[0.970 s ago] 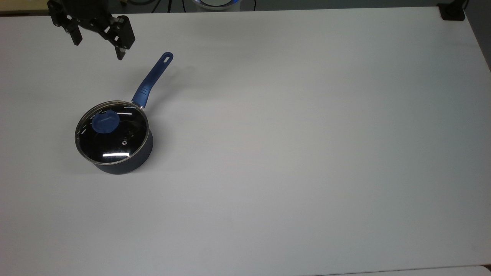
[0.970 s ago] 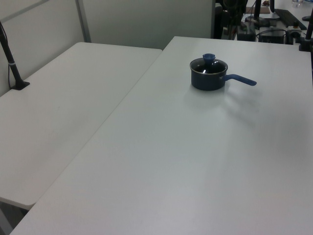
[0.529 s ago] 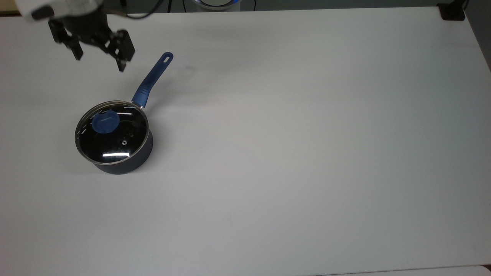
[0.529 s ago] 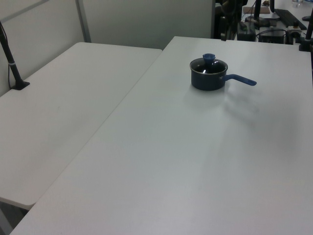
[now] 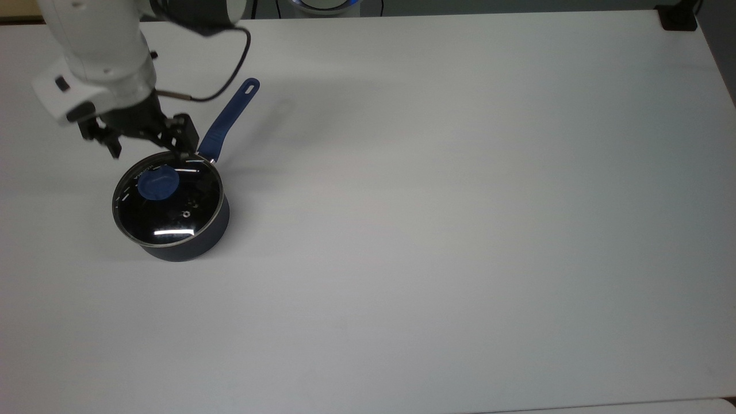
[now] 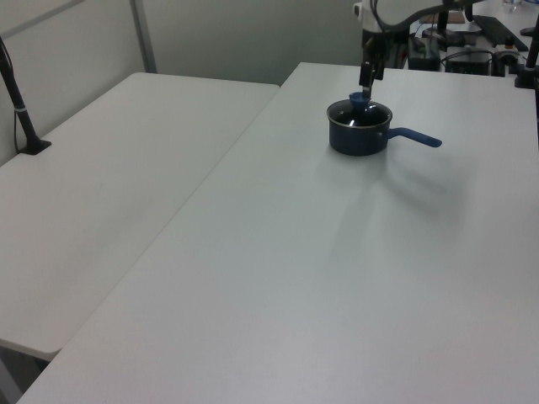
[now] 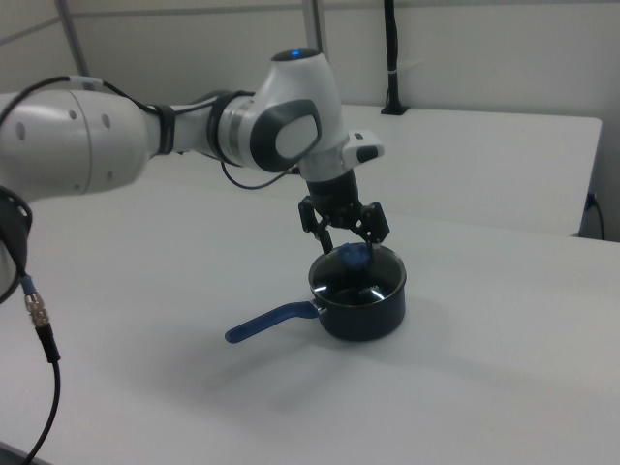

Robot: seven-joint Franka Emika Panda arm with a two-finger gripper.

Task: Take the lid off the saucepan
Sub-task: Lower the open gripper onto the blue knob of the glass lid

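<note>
While arm swings in from top view's upper left, table (image 5: 460,230) bare apart from task items. Saucepan (image 5: 190,244) sits at top view's left, handle pointing up-right, unmoved. Lid (image 5: 172,215) still seated on it. Gripper (image 5: 146,150), fingers spread, empty, now hovers just above blue knob (image 5: 158,183); second ago well apart. Judgement: approach nearly done, descent and grasp next.

I see a wide white desk (image 5: 460,230) under even light. In the left view a second white desk (image 6: 109,168) butts against it, with a black pole (image 6: 18,101) standing on it and pale partition walls (image 6: 253,38) behind.
</note>
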